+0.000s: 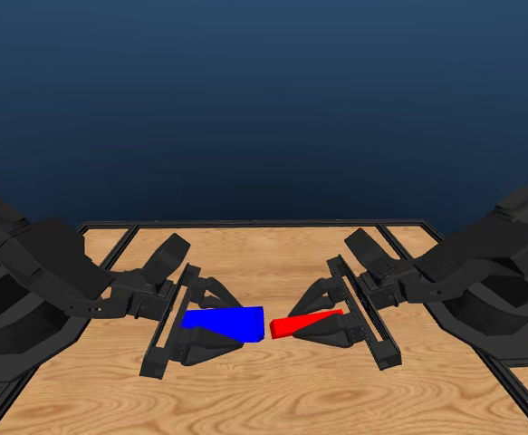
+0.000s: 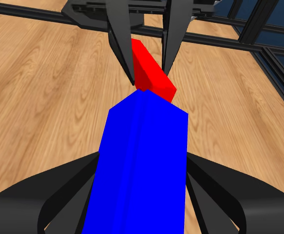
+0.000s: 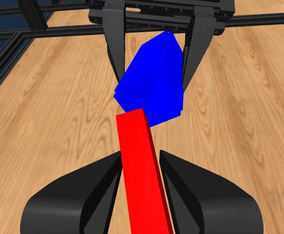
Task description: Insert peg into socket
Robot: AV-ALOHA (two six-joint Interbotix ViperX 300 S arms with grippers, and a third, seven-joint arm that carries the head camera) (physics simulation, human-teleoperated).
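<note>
While both arms hang over the table [image 1: 245, 390], the left gripper [image 1: 211, 323] is clenched on the socket [image 1: 225, 323], its jaws pressing the blue block's two sides in the left wrist view. The right gripper [image 1: 322, 322] grasps the peg [image 1: 305, 323], the red bar pinched between its jaws. Socket and peg are held above the wood at mid-table, their free ends facing each other. In the head view a narrow gap shows between them, so the peg tip lies just beside the socket's end, not inside. The peg tilts slightly, its tip lower.
</note>
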